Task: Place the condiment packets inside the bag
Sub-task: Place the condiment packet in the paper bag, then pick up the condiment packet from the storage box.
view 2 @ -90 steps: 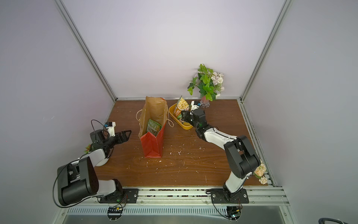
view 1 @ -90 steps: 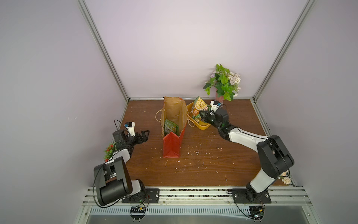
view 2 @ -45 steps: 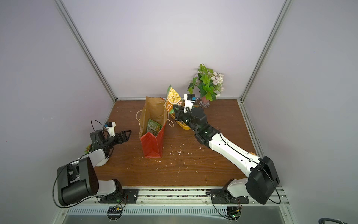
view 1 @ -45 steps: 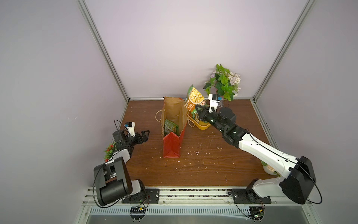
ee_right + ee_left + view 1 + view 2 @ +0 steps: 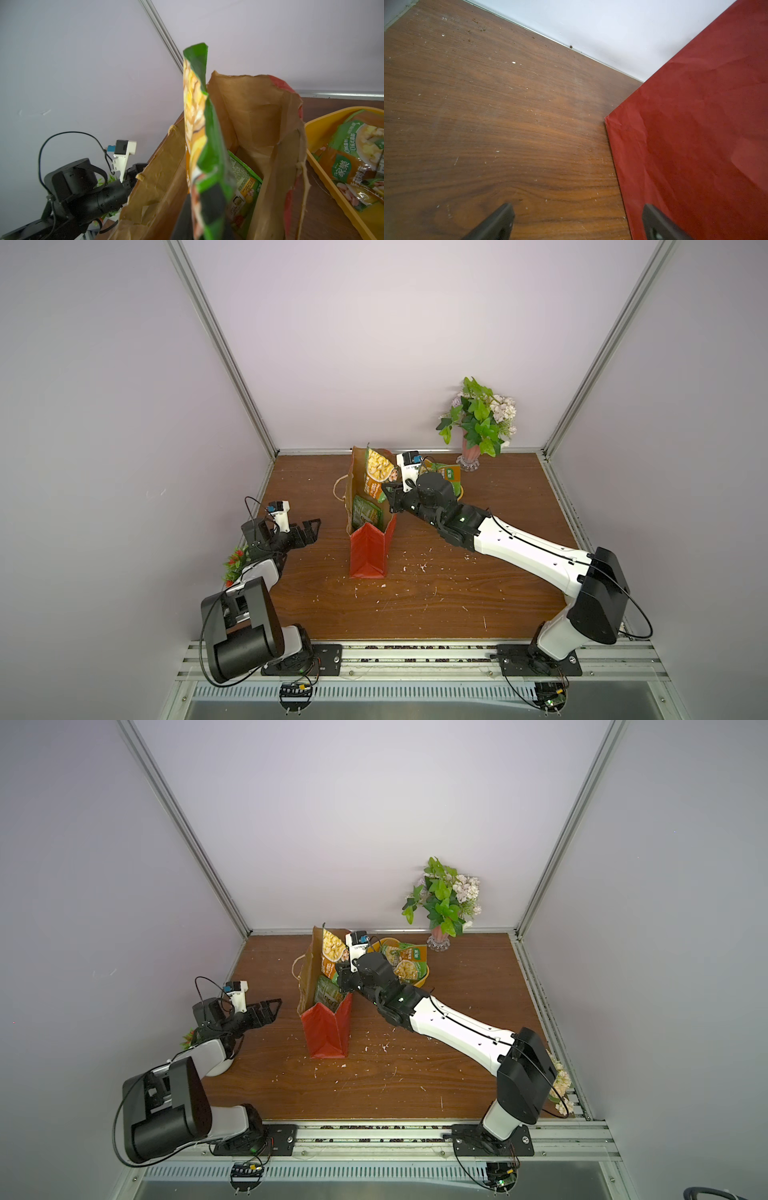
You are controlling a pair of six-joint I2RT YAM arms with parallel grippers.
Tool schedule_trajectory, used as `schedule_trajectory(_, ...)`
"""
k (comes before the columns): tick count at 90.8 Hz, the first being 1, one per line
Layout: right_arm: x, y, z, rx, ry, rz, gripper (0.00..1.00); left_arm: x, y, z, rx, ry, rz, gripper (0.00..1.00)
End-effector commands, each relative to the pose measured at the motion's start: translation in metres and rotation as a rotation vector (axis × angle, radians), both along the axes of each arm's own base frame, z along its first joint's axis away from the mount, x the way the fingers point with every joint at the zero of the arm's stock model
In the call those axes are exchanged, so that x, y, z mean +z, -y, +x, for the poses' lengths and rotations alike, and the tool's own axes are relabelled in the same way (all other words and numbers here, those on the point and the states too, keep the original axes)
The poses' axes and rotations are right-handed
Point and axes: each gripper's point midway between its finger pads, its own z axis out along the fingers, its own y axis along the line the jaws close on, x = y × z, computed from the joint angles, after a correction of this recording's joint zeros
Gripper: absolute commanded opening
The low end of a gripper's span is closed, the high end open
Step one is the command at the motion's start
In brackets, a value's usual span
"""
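As right gripper (image 5: 198, 209) holds packet (image 5: 196, 124) upright, over bag (image 5: 259, 108)

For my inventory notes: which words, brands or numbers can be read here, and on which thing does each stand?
"家樂": green logo on the packet in the yellow tray.
"0防腐剂", "0反式脂肪": same packet.
Small print on the packet inside the bag: too blurred to read.

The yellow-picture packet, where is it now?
In a top view the packet stands upright at the red bag's open mouth, by the right gripper, beside the yellow tray.
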Motion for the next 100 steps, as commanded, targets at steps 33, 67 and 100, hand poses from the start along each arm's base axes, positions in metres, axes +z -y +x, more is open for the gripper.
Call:
schedule_trajectory(33, 0.102, 0.048, 0.008, -0.131, 0.191, 0.006, 0.68, 0.008, -0.002, 0.001, -0.010, 0.031, 0.009, 0.99)
schedule_trajectory(67, 0.014, 0.166, 0.066, -0.389, 0.020, -0.044, 0.80, 0.009, -0.001, 0.000, -0.016, 0.034, 0.007, 0.99)
schedule_trajectory(100, -0.096, 0.166, 0.117, -0.403, -0.166, -0.168, 0.82, 0.008, -0.001, 0.000, -0.015, 0.030, 0.009, 0.99)
